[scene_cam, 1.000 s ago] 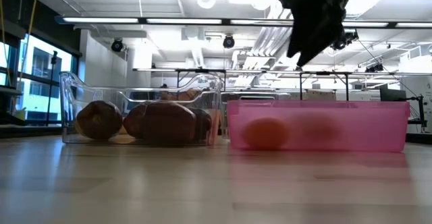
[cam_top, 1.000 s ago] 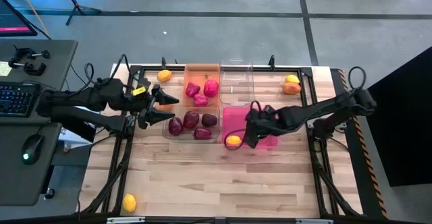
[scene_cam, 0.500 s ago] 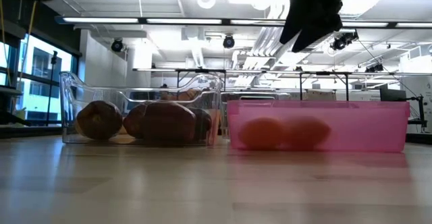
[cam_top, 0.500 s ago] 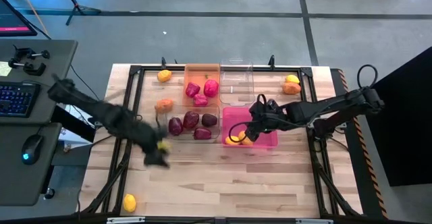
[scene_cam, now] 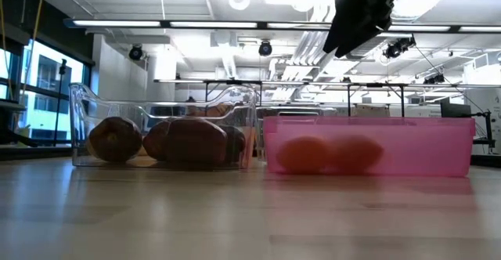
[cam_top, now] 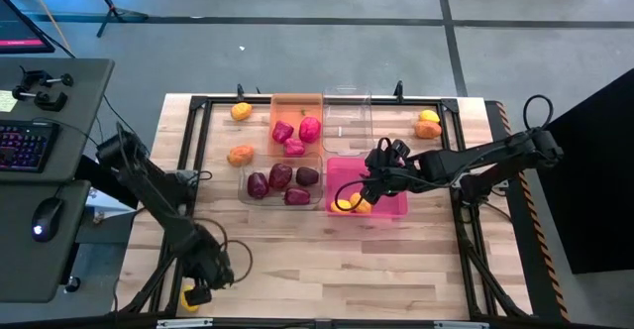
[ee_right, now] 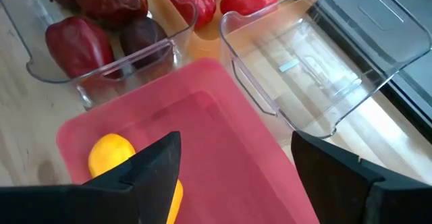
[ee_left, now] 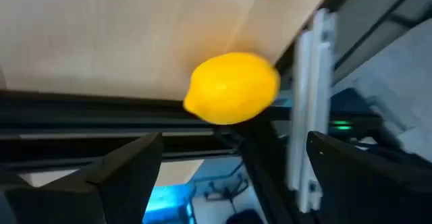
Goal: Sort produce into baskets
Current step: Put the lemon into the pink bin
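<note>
Sorted so far: the orange basket (cam_top: 296, 109) at upper centre of the high view holds three pink-red pieces (cam_top: 295, 133); the clear basket (cam_top: 245, 192) just below it holds four dark maroon pieces (cam_top: 281, 180); the pink basket (cam_top: 339, 168), centre of the frame, holds two yellow-orange pieces (cam_top: 349, 204) at its lower left corner.
Empty: the second clear basket (cam_top: 347, 121), upper centre, right of the orange one.
Left to sort: an orange piece (cam_top: 241, 111) near the table's upper left corner, another (cam_top: 240, 155) left of the maroon basket, a yellow and an orange one (cam_top: 428, 124) at upper right, and a lemon (cam_top: 189, 297) at the lower left edge.
Left gripper (cam_top: 203, 287): lower left of the high view, fingers spread wide; in the left wrist view the lemon (ee_left: 233, 88) lies just ahead, between the finger lines, not touched.
Right gripper (cam_top: 373, 178): over the pink basket, fingers wide apart and holding nothing; the dropped fruit lies just below it.
Progress: judged a little past halfway.
</note>
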You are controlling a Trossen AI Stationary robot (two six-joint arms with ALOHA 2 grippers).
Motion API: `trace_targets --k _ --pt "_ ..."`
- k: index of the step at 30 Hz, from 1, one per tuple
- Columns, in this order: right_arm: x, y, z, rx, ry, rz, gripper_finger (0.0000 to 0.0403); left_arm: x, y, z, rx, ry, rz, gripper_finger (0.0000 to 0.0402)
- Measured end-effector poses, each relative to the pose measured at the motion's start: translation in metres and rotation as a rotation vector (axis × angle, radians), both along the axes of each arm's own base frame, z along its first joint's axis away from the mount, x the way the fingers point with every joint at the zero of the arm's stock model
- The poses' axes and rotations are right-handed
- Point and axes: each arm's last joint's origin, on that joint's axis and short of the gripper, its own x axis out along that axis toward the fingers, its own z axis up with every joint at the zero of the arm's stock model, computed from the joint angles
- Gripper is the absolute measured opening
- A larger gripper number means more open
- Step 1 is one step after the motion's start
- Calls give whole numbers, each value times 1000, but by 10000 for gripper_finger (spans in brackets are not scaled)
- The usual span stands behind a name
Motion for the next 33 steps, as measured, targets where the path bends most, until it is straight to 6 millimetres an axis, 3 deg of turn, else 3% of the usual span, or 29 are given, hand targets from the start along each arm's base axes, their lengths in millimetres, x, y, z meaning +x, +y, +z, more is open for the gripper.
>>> trace_targets --k 10,17,25,33 --pt "0 0 0 1 1 1 271 -8 -18 -33 84 108 -57 353" --pt "0 0 0 1 0 1 271 -13 -26 -45 99 140 -91 353" --pt "0 0 0 1 1 1 271 -9 -33 -46 89 12 -103 353" --pt "0 0 0 6 -4 -6 271 -6 -34 -49 41 -136 -245 353"
